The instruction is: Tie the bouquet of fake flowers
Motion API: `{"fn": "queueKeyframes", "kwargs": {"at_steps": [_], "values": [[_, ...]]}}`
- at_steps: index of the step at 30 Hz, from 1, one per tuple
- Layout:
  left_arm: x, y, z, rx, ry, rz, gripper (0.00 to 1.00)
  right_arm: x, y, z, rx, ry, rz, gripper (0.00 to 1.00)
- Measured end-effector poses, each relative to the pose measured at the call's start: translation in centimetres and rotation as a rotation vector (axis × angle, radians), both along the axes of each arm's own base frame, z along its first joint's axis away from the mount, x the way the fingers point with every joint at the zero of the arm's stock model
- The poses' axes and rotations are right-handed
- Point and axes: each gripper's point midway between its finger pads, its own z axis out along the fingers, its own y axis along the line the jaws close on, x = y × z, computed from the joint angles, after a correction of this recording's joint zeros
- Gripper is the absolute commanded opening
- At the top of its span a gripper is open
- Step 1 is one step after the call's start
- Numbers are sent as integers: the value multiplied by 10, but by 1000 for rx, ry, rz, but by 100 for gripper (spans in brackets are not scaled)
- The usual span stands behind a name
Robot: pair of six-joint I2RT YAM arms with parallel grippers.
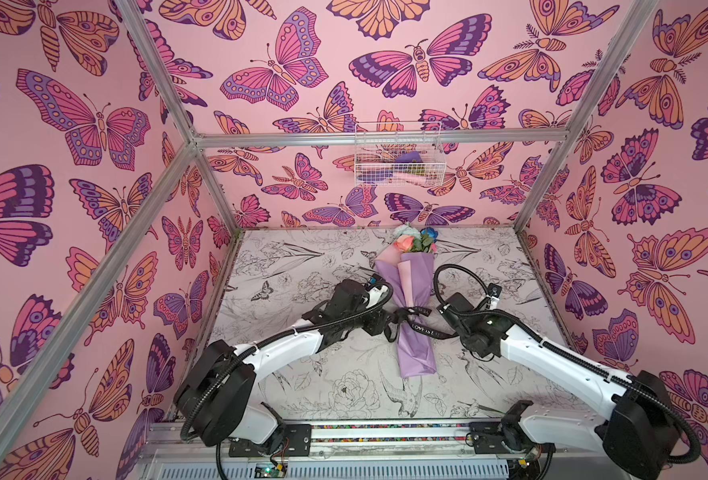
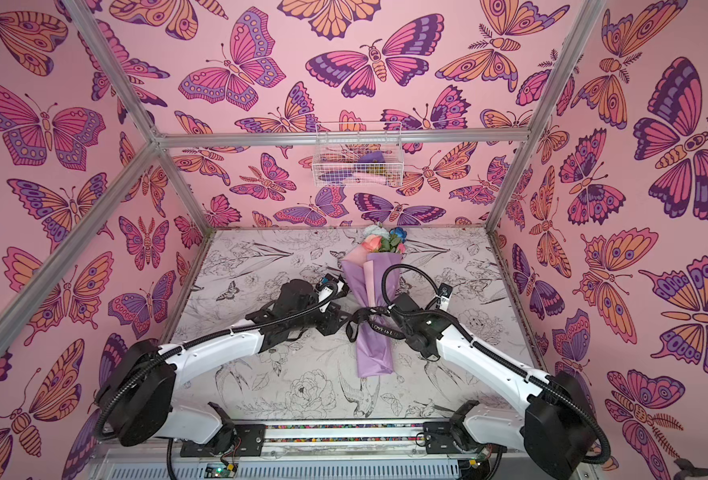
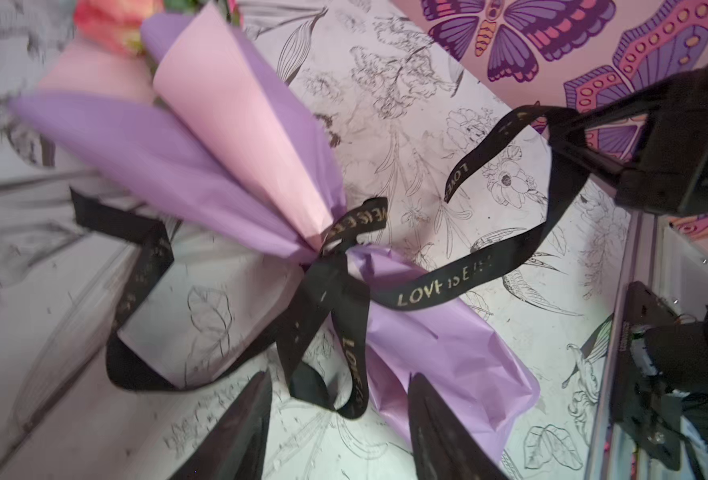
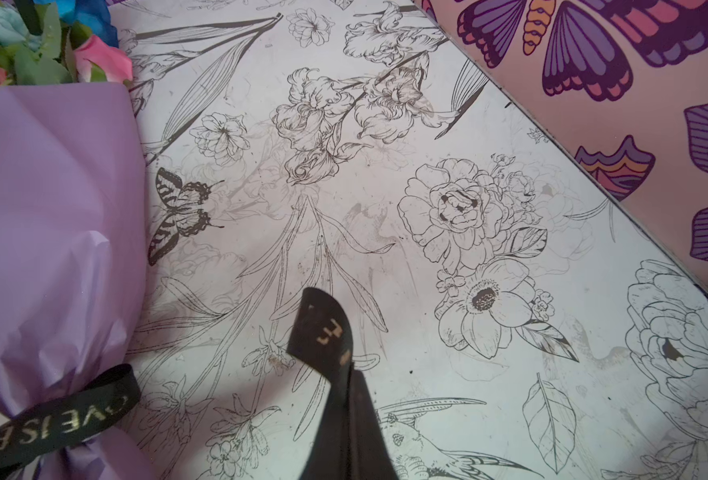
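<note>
My left gripper (image 3: 339,388) is spread, nothing pinched; a loop of the black ribbon (image 3: 468,278) sits between its fingers (image 3: 240,424). My right gripper (image 4: 352,399) is pressed together on one tail of that ribbon. The bouquet of fake flowers (image 1: 414,291) lies flat on the surface (image 1: 302,374) between the two grippers, in lilac wrap, blooms pointing away from both. The ribbon is knotted round its waist, just ahead of the left gripper and farther from the right one.
</note>
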Motion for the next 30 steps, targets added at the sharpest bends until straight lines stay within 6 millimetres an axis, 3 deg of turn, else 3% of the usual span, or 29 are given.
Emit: {"fn": "queueKeyframes", "kwargs": {"at_steps": [4, 9, 18, 30], "values": [[23, -26, 5, 65, -141, -136, 46, -1, 2, -2, 12, 9, 6, 0], [46, -54, -19, 150, -232, -293, 38, -1, 5, -3, 27, 17, 12, 0], [45, -71, -36, 193, -275, -478, 33, -2, 6, -4, 40, 20, 17, 0], [44, -76, -65, 248, -250, -581, 37, 2, 9, -3, 54, 20, 19, 0]]}}
